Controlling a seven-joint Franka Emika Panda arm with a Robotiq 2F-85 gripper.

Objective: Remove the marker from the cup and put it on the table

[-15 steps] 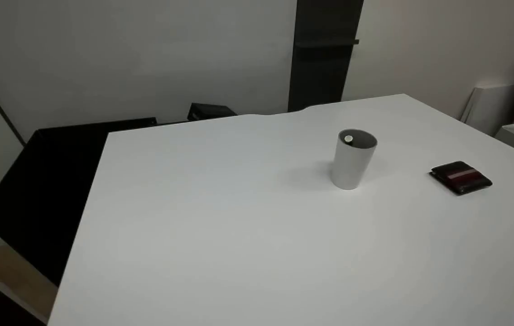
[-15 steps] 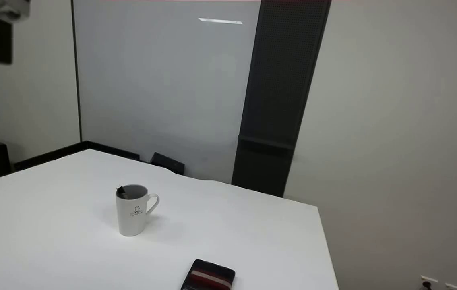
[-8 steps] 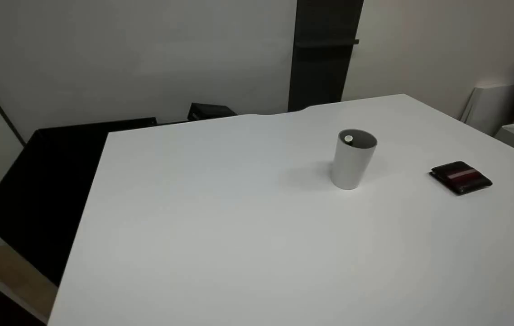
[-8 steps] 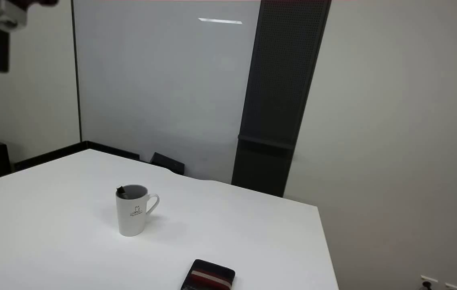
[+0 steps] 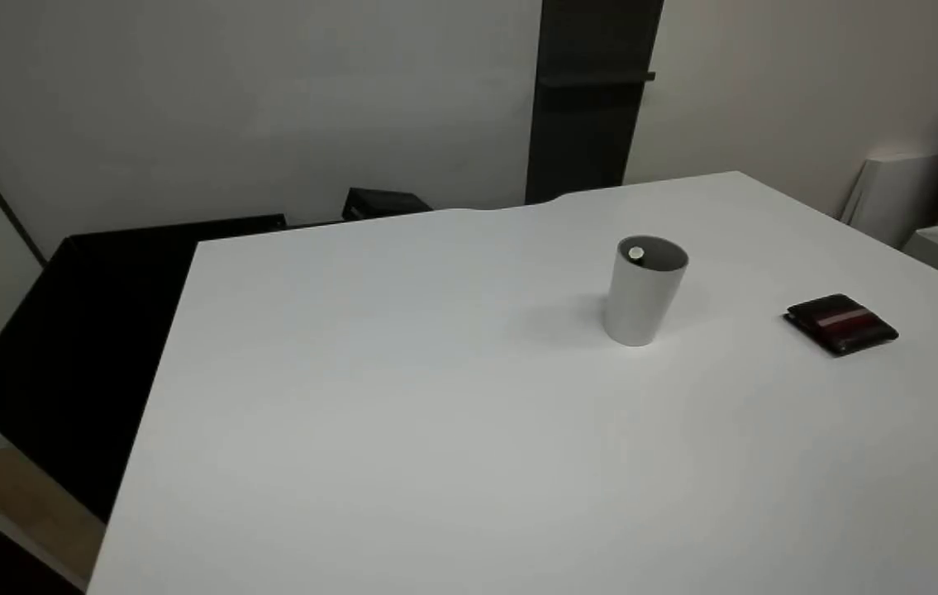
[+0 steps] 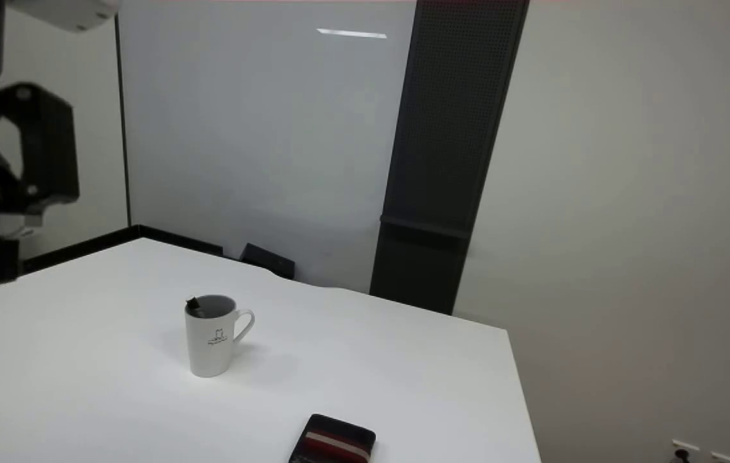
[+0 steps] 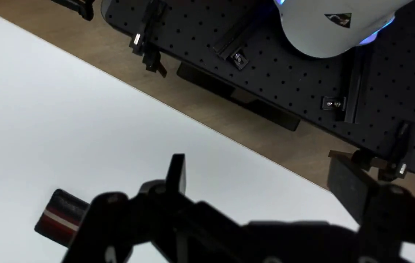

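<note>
Two fingers [image 7: 351, 188] standing wide apart, and the wrist view has them best: the gripper [image 7: 264, 177] is spread, with white table [image 7: 94, 128] and a strip of floor [image 7: 302, 146] showing through its gap. Out beyond it, in this view alone, comes a black perforated board [image 7: 302, 82], and over that a rounded white form [image 7: 324, 31] edged in blue light. Down beneath the gripper, partly hidden by the finger at picture-left, there's the dark wallet [image 7: 59, 219] with its red and pale stripes!

Over to an exterior view, where the gripper hangs blurred at the picture's edge, and look at the cup [image 6: 208, 354]: upright on the table, handle [image 6: 251, 320] on the side away from the gripper, a small print [image 6: 217, 337] on its wall. Both details belong to that angle only. Then, in an exterior view, the marker [image 5: 635, 253] is caught end-on, a round white tip inside the cup.

So where is the marker from the gripper? It's in the cup, dark under its pale tip, tilted toward the gripper's side as pictured. It sits lower than the gripper, off to picture-right, well apart from both fingers. How the two line up in depth, you cannot tell.
</note>
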